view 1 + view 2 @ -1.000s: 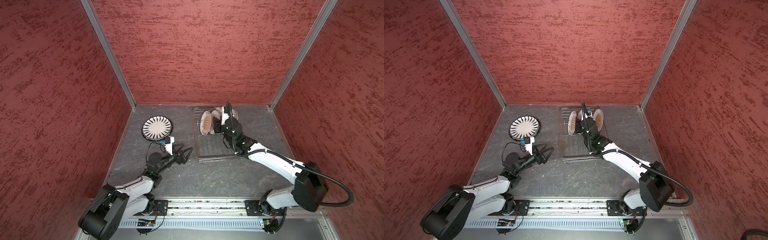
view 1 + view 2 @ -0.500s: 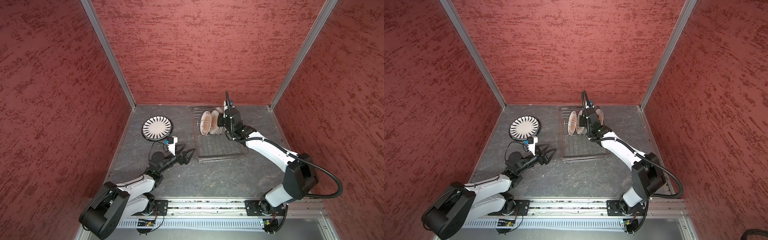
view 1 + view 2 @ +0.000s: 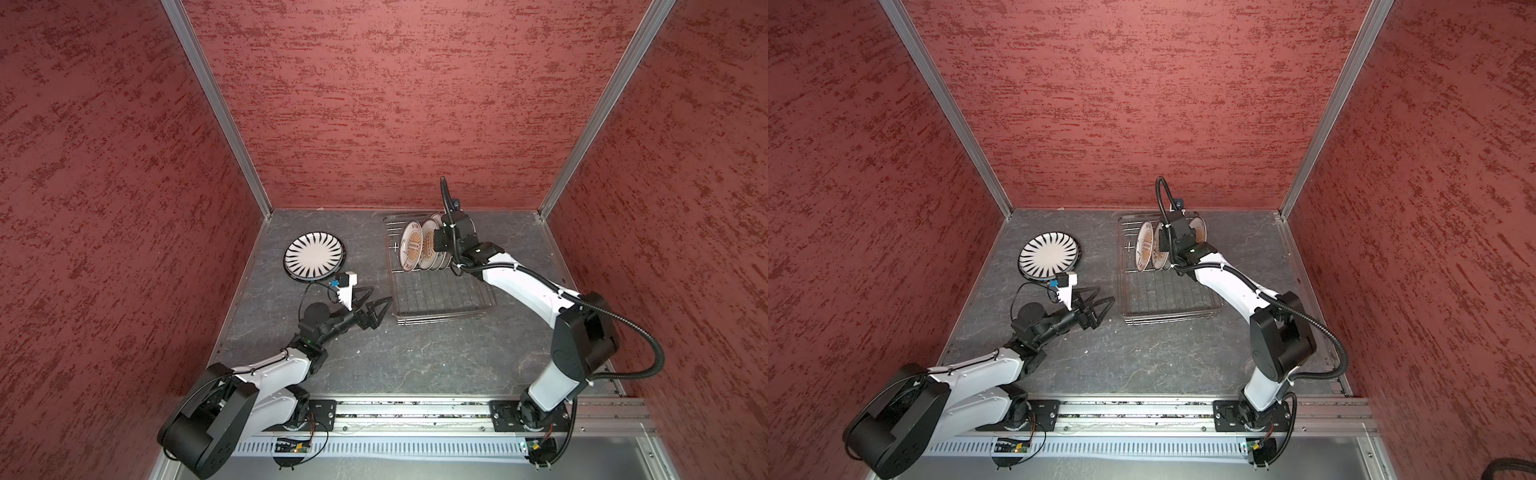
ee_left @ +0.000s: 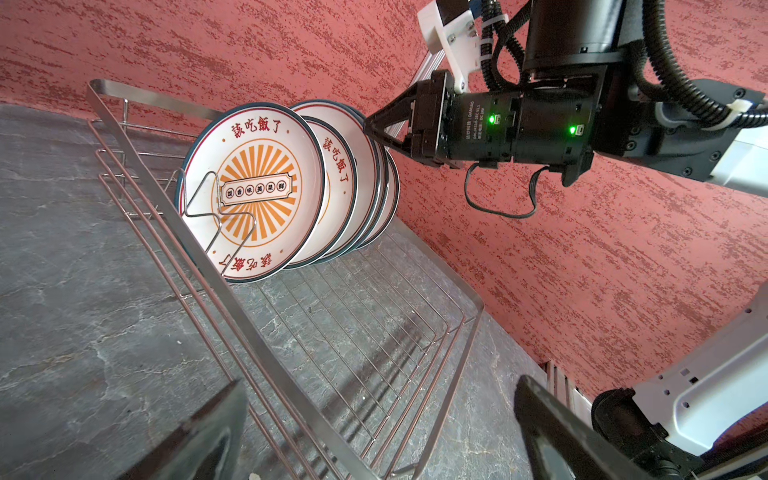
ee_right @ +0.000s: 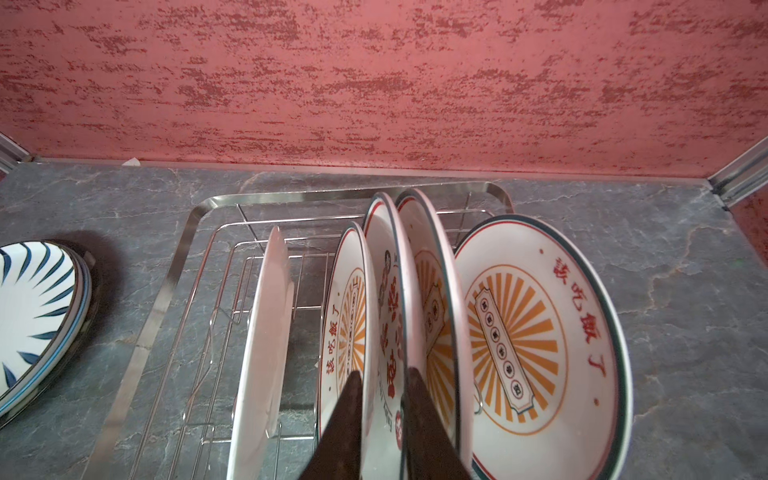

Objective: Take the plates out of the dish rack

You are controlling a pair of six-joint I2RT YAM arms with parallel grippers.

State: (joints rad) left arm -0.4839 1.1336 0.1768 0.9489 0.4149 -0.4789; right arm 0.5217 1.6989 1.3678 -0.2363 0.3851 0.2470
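Observation:
The silver wire dish rack (image 3: 440,320) (image 3: 1167,318) stands at the back right of the table. Several plates (image 3: 409,245) (image 3: 1144,249) stand upright at its far end, most with orange sunbursts. My right gripper (image 5: 382,372) reaches down among them and is closing at their rims, still part open. The left wrist view shows that gripper (image 4: 368,124) touching the top of the row. A stack of black-striped plates (image 3: 314,254) (image 3: 1049,254) lies flat at the back left. My left gripper (image 3: 381,293) (image 3: 1106,293) hovers open and empty beside the rack's near left corner.
Red textured walls close the cell on three sides, the back wall just behind the rack. The rack's near half (image 4: 374,332) is bare grid. Dark stone tabletop (image 3: 415,365) lies in front of the rack, and the arms' base rail (image 3: 415,415) runs along the front edge.
My right arm came down from above into the plate row, and its jaws narrowed at the plates' rims. The left gripper drifted slightly toward the rack, still open.

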